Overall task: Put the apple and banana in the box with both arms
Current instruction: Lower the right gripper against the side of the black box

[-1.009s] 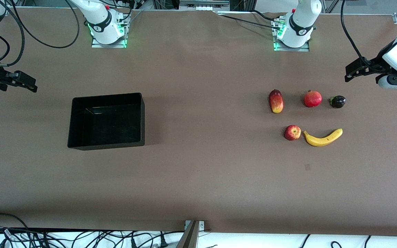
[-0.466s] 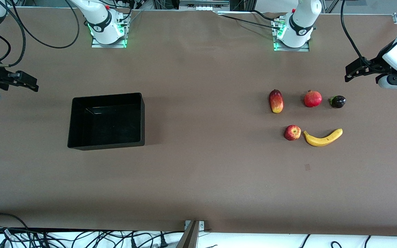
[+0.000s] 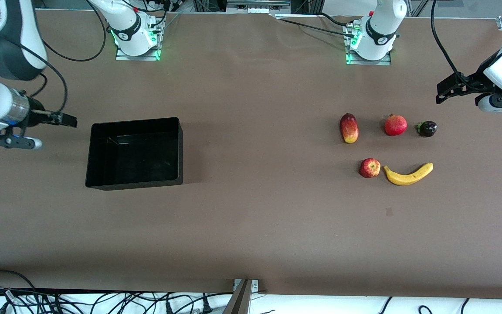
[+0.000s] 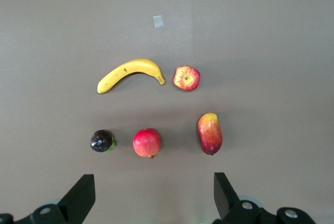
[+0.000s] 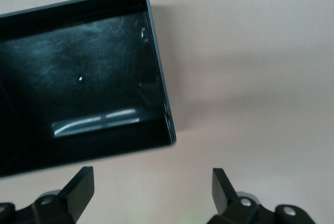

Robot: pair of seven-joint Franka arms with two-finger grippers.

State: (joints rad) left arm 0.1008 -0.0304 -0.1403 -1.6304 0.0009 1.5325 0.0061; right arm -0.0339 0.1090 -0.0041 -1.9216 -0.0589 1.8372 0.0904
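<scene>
The apple [image 3: 370, 168] lies on the brown table [image 3: 251, 218] toward the left arm's end, with the banana [image 3: 408, 174] just beside it, one tip nearly touching the apple. Three other fruits lie in a row farther from the front camera: a mango [image 3: 349, 127], a pomegranate [image 3: 395, 125] and a small dark fruit [image 3: 427, 128]. The box [image 3: 134, 152] stands well apart, toward the right arm's end, and holds nothing. The left gripper [image 3: 443, 91] hangs in the air near the table's edge at the left arm's end, fingers spread wide and holding nothing; the right gripper [image 3: 69, 120] hangs just beside the box's end wall, also spread wide in its wrist view and holding nothing. Neither fruit has been picked up. The closeness of apple and banana is the main risk, I judge: a finger coming down beside the apple could nudge the banana's tip and spin it, or roll the apple away. The red pomegranate could be mistaken for the apple. The long carry to the box leaves room for a round, smooth fruit to slip from a shallow pinch, and the right gripper, so close to the box, could knock its wall and shift it.
</scene>
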